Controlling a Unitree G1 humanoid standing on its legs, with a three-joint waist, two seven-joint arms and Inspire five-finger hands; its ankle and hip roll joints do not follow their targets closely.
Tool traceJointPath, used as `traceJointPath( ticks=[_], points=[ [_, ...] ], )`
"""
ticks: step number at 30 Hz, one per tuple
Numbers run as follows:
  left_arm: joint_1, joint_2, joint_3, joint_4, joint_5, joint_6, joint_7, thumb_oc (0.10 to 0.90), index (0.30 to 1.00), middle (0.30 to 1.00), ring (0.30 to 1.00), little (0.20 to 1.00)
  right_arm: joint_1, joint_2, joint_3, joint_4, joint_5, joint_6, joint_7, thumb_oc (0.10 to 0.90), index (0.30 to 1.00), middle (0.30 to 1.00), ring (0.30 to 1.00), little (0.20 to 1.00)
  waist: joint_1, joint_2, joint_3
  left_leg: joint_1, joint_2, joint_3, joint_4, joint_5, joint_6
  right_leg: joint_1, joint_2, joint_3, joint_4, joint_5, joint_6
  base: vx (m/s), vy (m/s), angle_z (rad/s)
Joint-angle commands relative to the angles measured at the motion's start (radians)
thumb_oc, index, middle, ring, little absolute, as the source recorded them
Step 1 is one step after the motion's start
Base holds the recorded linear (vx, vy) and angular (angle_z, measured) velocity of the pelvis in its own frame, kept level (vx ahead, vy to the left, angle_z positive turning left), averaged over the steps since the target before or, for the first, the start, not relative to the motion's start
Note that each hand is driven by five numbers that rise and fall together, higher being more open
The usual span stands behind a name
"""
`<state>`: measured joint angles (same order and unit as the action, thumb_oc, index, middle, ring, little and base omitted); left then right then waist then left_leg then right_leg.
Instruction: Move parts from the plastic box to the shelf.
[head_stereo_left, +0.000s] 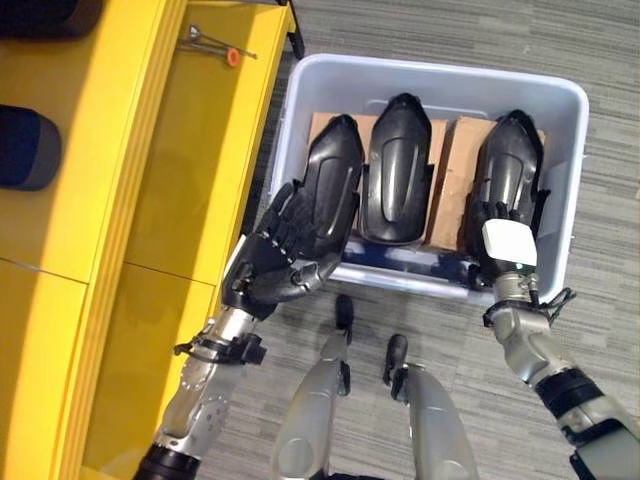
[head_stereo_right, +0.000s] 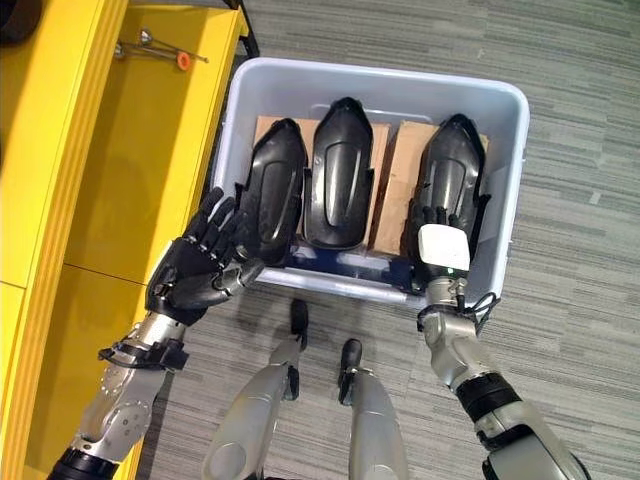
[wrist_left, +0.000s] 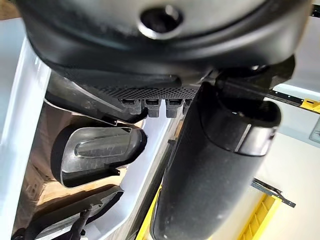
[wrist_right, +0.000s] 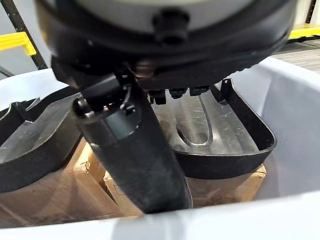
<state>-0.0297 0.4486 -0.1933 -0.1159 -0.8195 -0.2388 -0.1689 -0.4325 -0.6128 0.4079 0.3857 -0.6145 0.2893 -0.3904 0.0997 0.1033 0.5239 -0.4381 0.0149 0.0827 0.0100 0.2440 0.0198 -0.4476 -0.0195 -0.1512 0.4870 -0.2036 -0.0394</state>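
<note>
I'm looking down into the pale grey plastic box (head_stereo_left: 575, 150), where three glossy black moulded shell parts sit side by side on brown cardboard pads (head_stereo_left: 455, 180), probably to keep them from scuffing. Dark pieces like these already lie on the yellow metal shelf (head_stereo_left: 190, 200) on my left, so the job looks under way. My left hand (head_stereo_right: 195, 265) hangs at the box's near left corner, fingers spread and fairly straight, right beside the left black part (head_stereo_left: 335, 185); I judge it's lining up to get under that piece's edge, though I can't say it touches. My right hand (head_stereo_left: 508, 245) is inside the box over the near end of the right black part (head_stereo_left: 510, 165); its fingers run down past the part and they are open, not closed on it. The middle black part (head_stereo_left: 400, 165) lies untouched. A thin metal tool with an orange tip (head_stereo_left: 215, 45) lies on the shelf's far end, clear of where I'd set things.
</note>
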Motion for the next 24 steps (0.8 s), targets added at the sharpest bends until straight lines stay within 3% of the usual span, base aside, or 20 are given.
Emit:
traceJointPath(
  ticks=[1, 6, 12, 24],
  points=[
    [-0.033, -0.028, 0.014, -0.093, 0.002, -0.098, -0.043, 0.9, 1.0, 1.0, 1.0, 1.0, -0.021, -0.025, -0.009, -0.008, -0.026, 0.058, -0.045, 0.9, 1.0, 1.0, 1.0, 1.0, -0.031, -0.001, -0.024, 0.046, -0.021, 0.005, 0.001, -0.082, -0.011, -0.002, 0.004, -0.005, -0.093, 0.133, 0.057, 0.0, 0.0, 0.0],
    [-0.057, -0.032, 0.001, -0.077, 0.008, -0.093, -0.036, 0.9, 1.0, 1.0, 1.0, 1.0, -0.061, -0.013, -0.003, 0.074, -0.008, 0.083, -0.099, 0.9, 1.0, 1.0, 1.0, 1.0, -0.029, 0.009, -0.018, 0.035, -0.022, 0.006, 0.003, -0.078, -0.012, -0.013, 0.003, -0.005, -0.085, 0.133, 0.055, 0.0, 0.001, -0.01],
    [-0.078, -0.028, -0.016, -0.07, 0.001, -0.092, -0.03, 0.9, 1.0, 1.0, 1.0, 1.0, -0.135, -0.019, 0.001, 0.132, -0.031, 0.054, -0.191, 0.9, 1.0, 1.0, 1.0, 1.0, -0.024, 0.025, -0.008, 0.029, -0.027, 0.005, -0.001, -0.074, -0.012, -0.022, 0.003, -0.007, -0.079, 0.133, 0.053, 0.0, 0.0, -0.01],
    [-0.075, -0.022, -0.039, -0.058, -0.009, -0.115, -0.045, 0.9, 1.0, 1.0, 1.0, 1.0, -0.108, -0.032, -0.035, 0.143, -0.025, -0.012, -0.44, 0.9, 1.0, 1.0, 1.0, 1.0, -0.036, 0.038, -0.006, 0.024, -0.026, 0.015, -0.004, -0.075, -0.013, -0.034, 0.0, -0.005, -0.079, 0.136, 0.055, 0.0, 0.001, 0.0]
  ],
)
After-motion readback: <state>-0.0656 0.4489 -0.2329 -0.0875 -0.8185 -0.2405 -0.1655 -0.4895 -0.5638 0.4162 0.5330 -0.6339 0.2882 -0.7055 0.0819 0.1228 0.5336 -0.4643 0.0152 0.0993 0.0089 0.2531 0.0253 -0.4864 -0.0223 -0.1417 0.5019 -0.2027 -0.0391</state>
